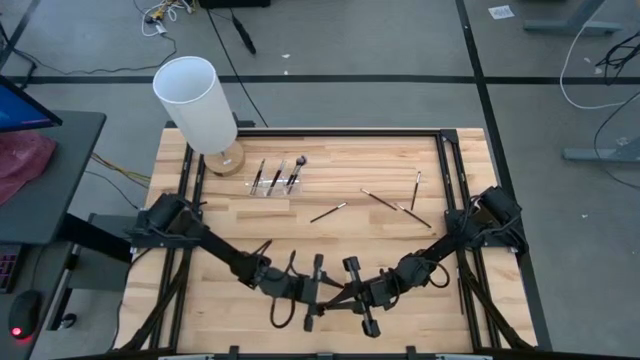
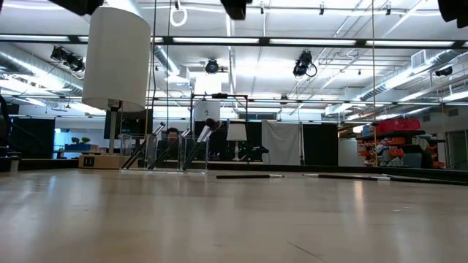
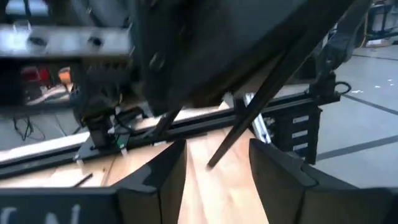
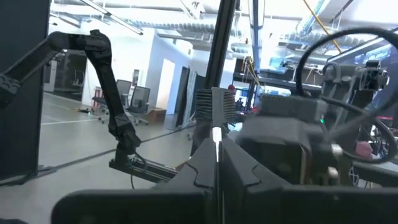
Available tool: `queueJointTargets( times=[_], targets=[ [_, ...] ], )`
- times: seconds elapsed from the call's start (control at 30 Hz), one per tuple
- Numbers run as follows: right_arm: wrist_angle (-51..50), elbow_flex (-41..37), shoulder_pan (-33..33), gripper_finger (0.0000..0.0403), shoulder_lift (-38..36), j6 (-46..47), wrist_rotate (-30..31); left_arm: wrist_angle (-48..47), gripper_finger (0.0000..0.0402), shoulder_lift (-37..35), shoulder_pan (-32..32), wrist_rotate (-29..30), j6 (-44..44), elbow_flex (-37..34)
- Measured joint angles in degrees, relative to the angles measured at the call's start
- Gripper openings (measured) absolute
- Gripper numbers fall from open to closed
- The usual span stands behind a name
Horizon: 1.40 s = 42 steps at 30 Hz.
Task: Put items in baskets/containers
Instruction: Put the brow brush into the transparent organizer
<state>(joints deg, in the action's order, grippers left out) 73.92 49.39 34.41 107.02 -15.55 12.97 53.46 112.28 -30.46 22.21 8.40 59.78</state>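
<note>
My right gripper (image 1: 348, 292) hangs over the table's near middle, shut on a thin dark makeup brush (image 3: 249, 118). Facing it, my left gripper (image 3: 217, 180) is open. The brush's free end (image 3: 211, 165) hangs between the left fingers with a gap on each side. The clear holder (image 1: 275, 180) stands at the far left with three brushes leaning in it. Several more brushes (image 1: 328, 212) lie flat on the wood farther right. My right gripper pinches the brush between its two fingers at the silver ferrule (image 4: 215, 134). The dark handle (image 4: 224, 37) sticks out past the fingertips. The brush is lifted clear of the table and slants toward my left gripper.
A tall white cylinder (image 1: 195, 100) on a round wooden base stands just left of the holder. Black rails (image 1: 450, 170) frame the table's far and side edges. Bare wood lies between the arms and the loose brushes.
</note>
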Motion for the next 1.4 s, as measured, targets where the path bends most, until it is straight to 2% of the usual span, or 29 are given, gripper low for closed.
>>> queueJointTargets(
  times=[0.23,0.53,0.67,0.87,1.07,1.13,1.23,1.4],
  targets=[
    [-0.29,0.0,0.12,0.0008,0.0,-0.2,0.03,2.86,0.0139,0.01,-0.7,0.12,1.31,0.51],
    [-1.11,0.0,0.29,0.0008,-0.05,0.38,0.55,3.07,0.0021,0.01,-1.11,0.0,2.2,0.47],
    [-2.22,0.04,0.28,0.0014,-0.09,2.65,0.37,1.25,0.0015,-0.08,-1.88,0.61,2.55,0.45],
    [-7.11,0.04,0.64,0.0047,-0.55,6.59,2.28,-11.03,0.0013,-2.75,-3.6,8.09,1.06,0.47],
    [-26.31,0.02,2.77,0.0097,-5.72,11.22,20.06,-32.32,0.0014,-8.85,-2.8,10.16,-9.36,0.56],
    [-33.52,0.0,2.88,0.0115,-7.45,15.03,23.25,-38.41,0.0017,-9.93,-2.21,10.12,-14.3,0.56],
    [-37.26,0.0,2.02,0.0141,-8.12,20.13,23.66,-44.73,0.0017,-10.33,-1.36,9.26,-19.6,0.51],
    [-37.04,0.88,0.39,0.0157,-5.98,21.07,23.61,-46.13,0.0015,-10.16,-0.08,7.58,-21.72,0.51]
  ],
)
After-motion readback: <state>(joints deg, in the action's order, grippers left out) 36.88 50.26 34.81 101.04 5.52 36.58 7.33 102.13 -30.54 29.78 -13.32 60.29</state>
